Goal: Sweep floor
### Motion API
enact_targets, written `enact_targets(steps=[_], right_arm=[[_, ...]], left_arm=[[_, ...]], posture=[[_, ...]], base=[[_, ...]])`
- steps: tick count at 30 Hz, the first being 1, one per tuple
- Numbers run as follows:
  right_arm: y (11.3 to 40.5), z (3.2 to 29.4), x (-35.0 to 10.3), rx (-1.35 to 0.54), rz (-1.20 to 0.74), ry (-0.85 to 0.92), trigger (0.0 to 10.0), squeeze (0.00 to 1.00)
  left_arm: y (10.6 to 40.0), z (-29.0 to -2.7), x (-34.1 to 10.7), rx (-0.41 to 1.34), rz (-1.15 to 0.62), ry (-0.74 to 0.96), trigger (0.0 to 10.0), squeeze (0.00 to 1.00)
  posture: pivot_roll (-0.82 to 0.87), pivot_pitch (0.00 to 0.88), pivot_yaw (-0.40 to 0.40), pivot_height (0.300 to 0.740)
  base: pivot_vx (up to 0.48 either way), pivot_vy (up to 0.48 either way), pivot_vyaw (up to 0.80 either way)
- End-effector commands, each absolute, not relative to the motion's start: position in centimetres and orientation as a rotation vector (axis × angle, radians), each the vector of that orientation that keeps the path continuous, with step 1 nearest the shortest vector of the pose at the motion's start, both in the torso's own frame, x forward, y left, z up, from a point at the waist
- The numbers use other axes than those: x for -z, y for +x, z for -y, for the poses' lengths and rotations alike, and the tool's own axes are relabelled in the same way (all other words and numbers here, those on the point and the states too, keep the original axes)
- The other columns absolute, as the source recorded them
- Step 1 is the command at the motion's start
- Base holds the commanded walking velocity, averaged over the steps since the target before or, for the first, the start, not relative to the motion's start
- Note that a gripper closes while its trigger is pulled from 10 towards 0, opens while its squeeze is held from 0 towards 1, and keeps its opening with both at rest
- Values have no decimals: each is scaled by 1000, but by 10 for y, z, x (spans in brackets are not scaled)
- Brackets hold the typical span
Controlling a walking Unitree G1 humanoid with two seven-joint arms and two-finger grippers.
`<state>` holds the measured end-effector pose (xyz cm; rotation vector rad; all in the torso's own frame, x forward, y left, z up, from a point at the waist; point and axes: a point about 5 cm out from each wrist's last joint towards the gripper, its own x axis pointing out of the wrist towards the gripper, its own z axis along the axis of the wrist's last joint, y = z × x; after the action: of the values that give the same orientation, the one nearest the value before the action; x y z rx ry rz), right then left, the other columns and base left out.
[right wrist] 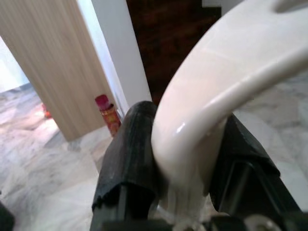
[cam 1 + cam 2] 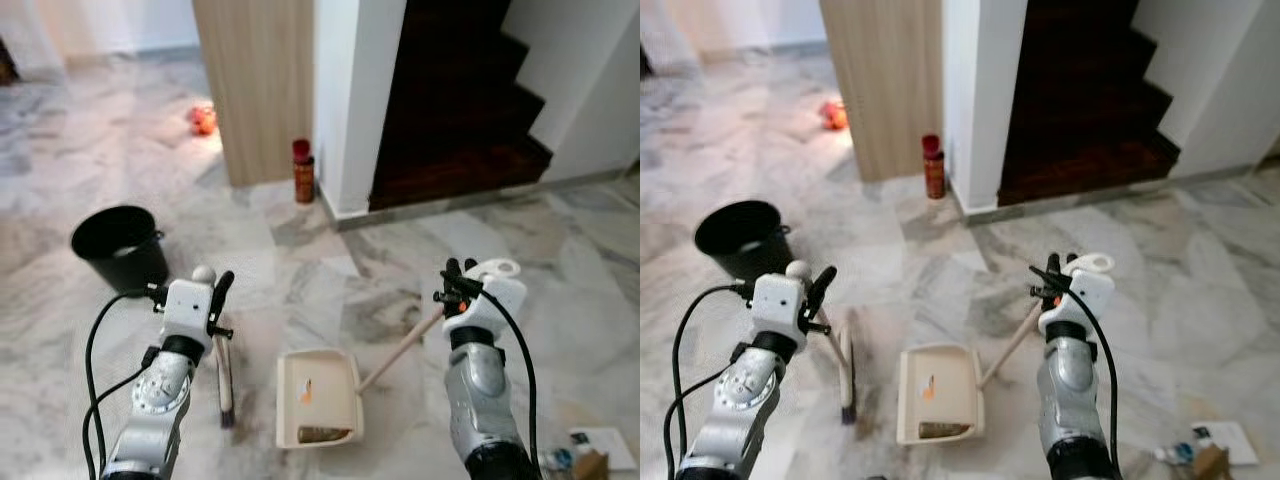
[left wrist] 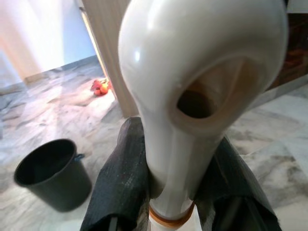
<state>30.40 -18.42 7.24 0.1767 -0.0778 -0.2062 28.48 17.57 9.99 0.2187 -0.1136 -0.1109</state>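
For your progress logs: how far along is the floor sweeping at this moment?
Done: some debris already lies in the dustpan. In hand: left gripper clamps the broom handle, right gripper the dustpan handle. Left: emptying into the black bucket, likely.

Head stereo pair: both eyes look forward and down from above the arms, sharing the dustpan point(image 2: 318, 398) at 6 o'clock, bucket point(image 2: 121, 245) at 10 o'clock and stairs point(image 2: 455, 100) at 1 o'clock. Left wrist view: very close along its fingers point(image 3: 120, 183) clamping the broom handle point(image 3: 192, 91), bucket beyond. Right wrist view: equally close on the dustpan handle point(image 1: 216, 96), facing the can point(image 1: 108, 114).
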Motion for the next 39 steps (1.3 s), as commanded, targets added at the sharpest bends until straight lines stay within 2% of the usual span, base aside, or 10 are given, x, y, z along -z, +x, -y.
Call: enact_targets(steps=[1, 5, 39], right_arm=[[308, 183, -82, 196, 123, 188, 10000, 0], [308, 184, -81, 200, 115, 198, 10000, 0], [310, 182, -80, 186, 103, 217, 10000, 0]], left_arm=[[287, -177, -108, 101, 149, 215, 10000, 0], [287, -177, -107, 97, 145, 210, 10000, 0], [286, -175, -106, 101, 140, 202, 10000, 0]], posture=[[12, 35, -24, 740], [12, 35, -24, 740], [13, 14, -29, 740]], base=[[0, 0, 0], [0, 63, 0], [0, 311, 0]])
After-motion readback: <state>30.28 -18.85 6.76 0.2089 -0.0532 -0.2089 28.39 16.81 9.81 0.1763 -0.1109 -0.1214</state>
